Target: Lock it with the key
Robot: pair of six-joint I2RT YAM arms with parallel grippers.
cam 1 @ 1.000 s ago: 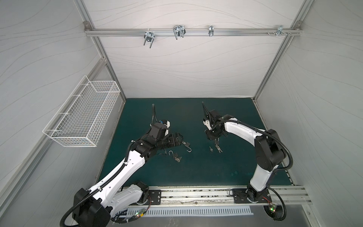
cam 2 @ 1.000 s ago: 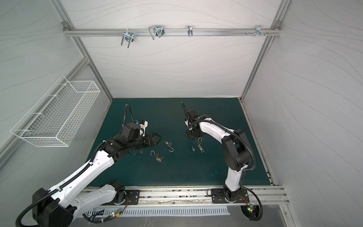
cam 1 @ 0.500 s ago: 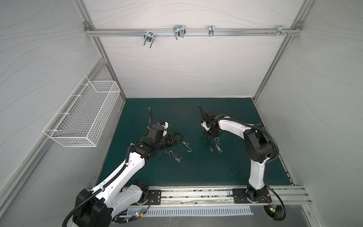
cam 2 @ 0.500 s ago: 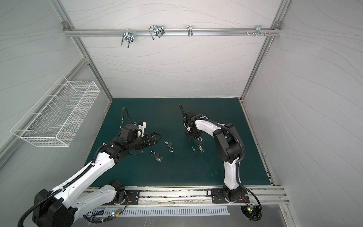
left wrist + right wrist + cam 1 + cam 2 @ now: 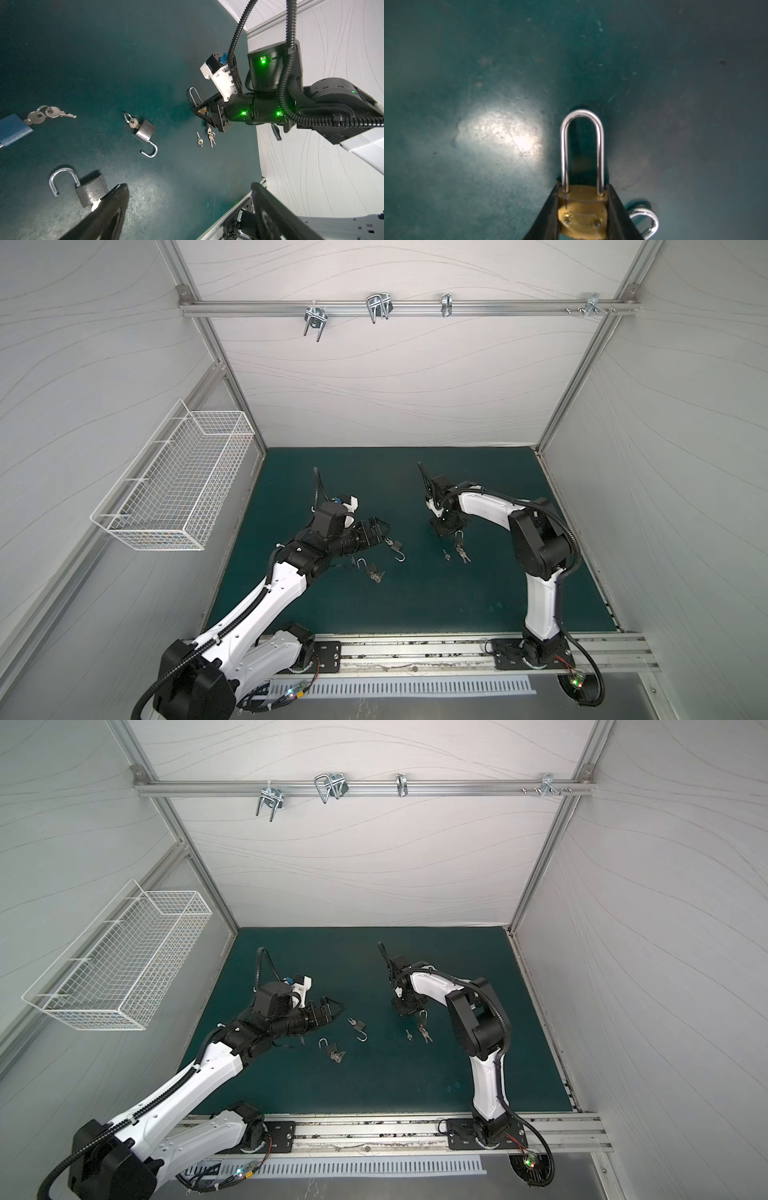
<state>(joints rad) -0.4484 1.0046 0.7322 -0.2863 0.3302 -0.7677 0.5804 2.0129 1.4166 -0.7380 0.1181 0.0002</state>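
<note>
My right gripper (image 5: 582, 199) is shut on the body of a brass padlock (image 5: 581, 216). Its long steel shackle (image 5: 582, 145) points out past the fingertips, and both legs reach the body. In both top views that gripper (image 5: 449, 526) (image 5: 409, 1006) hangs low over the green mat. Loose keys (image 5: 446, 554) (image 5: 200, 139) lie on the mat just in front of it. My left gripper (image 5: 189, 187) (image 5: 380, 529) is open and holds nothing. One of its fingertips (image 5: 122, 187) is close beside a grey padlock (image 5: 91, 192) with an open shackle.
A second grey padlock (image 5: 145, 131) lies open with a key ring in it. A blue padlock (image 5: 12, 129) with keys (image 5: 52, 113) lies at the frame's edge. A small silver padlock (image 5: 645, 220) lies beside the right gripper. A wire basket (image 5: 178, 489) hangs on the left wall.
The right arm's elbow has swung in toward the left while its gripper kept the brass padlock at nearly the same spot. The left arm has hardly moved.
</note>
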